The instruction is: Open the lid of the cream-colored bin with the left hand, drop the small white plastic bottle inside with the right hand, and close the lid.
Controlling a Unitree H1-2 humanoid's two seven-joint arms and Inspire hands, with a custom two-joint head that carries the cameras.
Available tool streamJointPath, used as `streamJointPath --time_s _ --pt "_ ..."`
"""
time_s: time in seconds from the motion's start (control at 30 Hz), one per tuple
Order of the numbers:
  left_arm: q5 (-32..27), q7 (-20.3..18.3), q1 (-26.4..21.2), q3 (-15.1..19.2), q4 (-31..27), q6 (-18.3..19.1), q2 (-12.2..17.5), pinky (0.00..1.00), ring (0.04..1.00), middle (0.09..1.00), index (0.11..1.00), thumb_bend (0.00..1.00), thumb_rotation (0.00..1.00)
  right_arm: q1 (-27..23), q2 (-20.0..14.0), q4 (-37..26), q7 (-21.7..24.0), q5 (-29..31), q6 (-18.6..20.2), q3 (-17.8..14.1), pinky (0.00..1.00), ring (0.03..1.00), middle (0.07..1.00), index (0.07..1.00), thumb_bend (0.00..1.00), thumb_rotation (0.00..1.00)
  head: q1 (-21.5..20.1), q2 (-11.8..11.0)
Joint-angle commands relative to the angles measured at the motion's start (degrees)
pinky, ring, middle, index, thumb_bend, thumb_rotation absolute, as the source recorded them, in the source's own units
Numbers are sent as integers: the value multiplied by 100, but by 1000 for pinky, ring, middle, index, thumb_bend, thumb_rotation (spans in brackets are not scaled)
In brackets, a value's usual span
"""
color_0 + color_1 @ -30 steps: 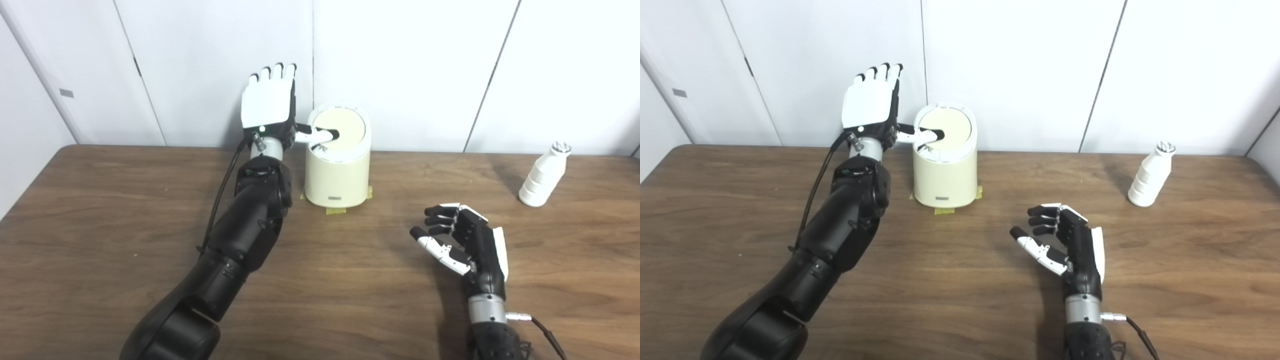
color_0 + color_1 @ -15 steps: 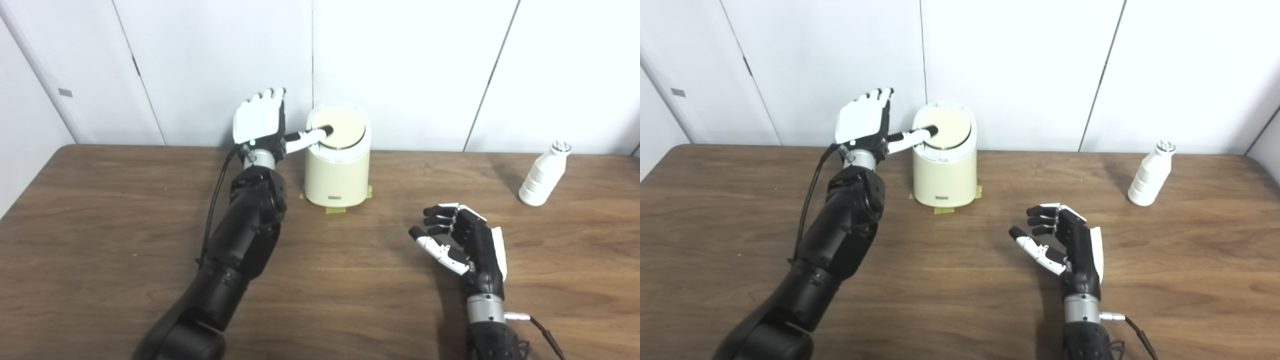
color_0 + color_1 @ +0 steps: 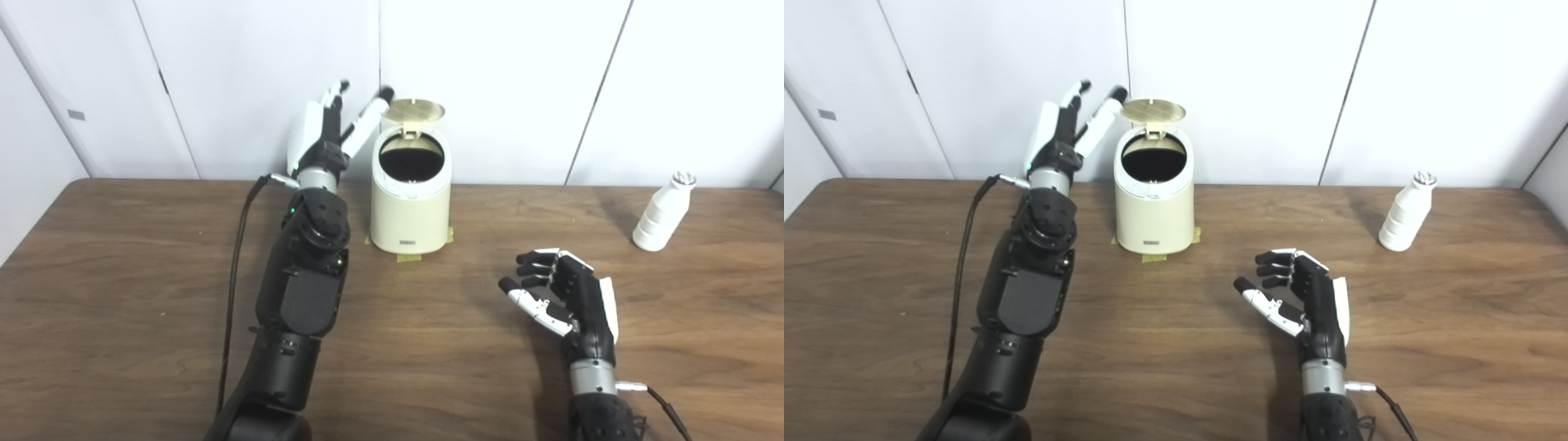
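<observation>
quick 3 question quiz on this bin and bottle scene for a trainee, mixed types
1. True or false: the bin's lid is closed.
2. Multiple choice: the white bottle is (a) in the right hand, (b) standing on the table, (c) inside the bin.
3. Fill in: the left hand is raised beside the bin, holding ____.

Key: 1 false, it stands open. 2 b. 3 nothing.

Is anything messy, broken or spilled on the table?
Nothing stands out. The cream bin stands upright with its lid flipped up, and the white bottle stands upright far right. Both hands, left and right, are empty.
</observation>
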Motion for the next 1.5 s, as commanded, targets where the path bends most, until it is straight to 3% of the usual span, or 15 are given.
streamJointPath --time_s 0.0,0.07,0.17,0.2,0.37,0.6,0.87,1.1,1.33,1.47 --pt "-353 300 20 4 -276 -685 -26 790 885 895 881 295 1000 -199 -32 -67 -7 -9 -223 17 485 560 583 491 482 142 -6 -13" --pt "-693 389 225 7 -382 -1210 3 744 830 831 813 238 988 -208 -37 -42 -12 -14 -240 17 484 560 585 491 482 142 -6 -13" --pt "-1295 331 516 66 -594 -1693 20 712 786 788 773 181 880 -217 -30 -32 -19 -5 -222 8 487 562 585 491 482 142 -12 -19" --pt "-1445 308 591 75 -670 -1757 25 692 773 776 764 152 804 -218 -30 -29 -18 2 -225 5 487 563 586 491 482 142 -12 -19" --pt "-2071 123 1211 147 -1334 -1740 102 694 779 775 772 119 654 -235 -25 0 -49 -11 -236 -10 485 562 586 491 482 142 -27 -41" --pt "-2459 67 1926 278 -1742 -1798 279 733 797 794 789 149 716 -250 -90 -4 -85 -71 -238 -22 477 559 587 491 481 142 -30 -87" --pt "-2499 145 2961 310 -1892 -2545 355 626 692 704 689 161 605 -283 -157 54 -107 42 -296 -102 473 555 583 491 482 143 -40 -161" --pt "-2614 162 3512 373 -1865 -2705 359 651 708 698 674 203 479 -303 -233 114 -121 75 -476 -168 473 562 588 491 483 144 -159 -277" --pt "-2657 237 3672 464 -1554 -3062 358 645 692 691 668 225 459 -350 -155 -506 -152 329 159 -457 493 556 586 492 483 142 -299 -259" --pt "-2684 249 3736 399 -1472 -3139 281 634 689 688 661 225 465 -422 -397 -609 -199 286 236 -705 494 568 594 491 484 139 -318 -240"
